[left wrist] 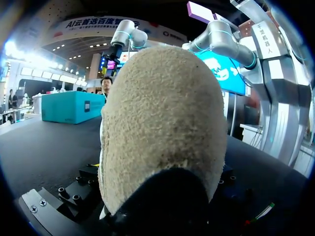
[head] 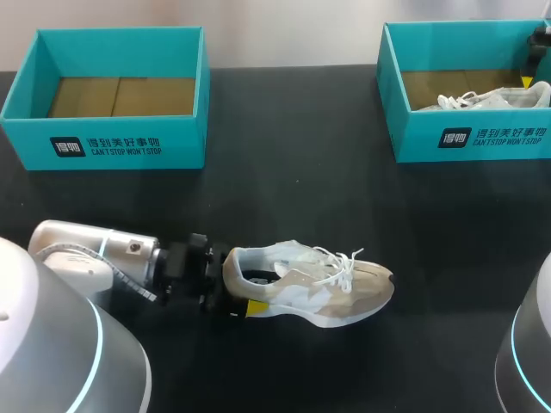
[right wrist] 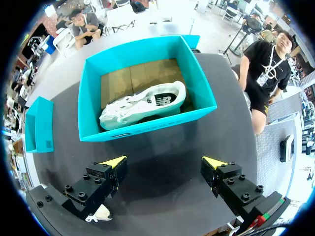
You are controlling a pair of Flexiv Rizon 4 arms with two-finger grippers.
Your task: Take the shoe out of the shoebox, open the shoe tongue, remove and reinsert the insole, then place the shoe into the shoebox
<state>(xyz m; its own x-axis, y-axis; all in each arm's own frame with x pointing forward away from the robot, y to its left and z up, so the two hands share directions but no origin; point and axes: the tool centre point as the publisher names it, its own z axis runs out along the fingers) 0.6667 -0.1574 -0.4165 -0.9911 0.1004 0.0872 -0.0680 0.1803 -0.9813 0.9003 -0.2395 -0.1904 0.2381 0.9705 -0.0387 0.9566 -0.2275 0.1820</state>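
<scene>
Sitting at 10 o'clock on the black table [head: 284, 189], the left shoebox [head: 129, 142] shows its cardboard floor. From 8 o'clock the left arm comes in, its left gripper [head: 244, 280] closed around the heel of the beige-and-white sneaker [head: 327, 288]. Only the near yellow tip shows. The sneaker stands on its sole near 6 o'clock, toe towards 3 o'clock, laces loose. In the left wrist view its suede heel [left wrist: 162, 128] fills the space just ahead. At 2 o'clock the right shoebox [right wrist: 147, 129] holds a white sneaker [right wrist: 142, 104] lying across its floor. The right gripper [right wrist: 164, 161] hangs above the table just beside that box, spread wide with nothing between its tips.
</scene>
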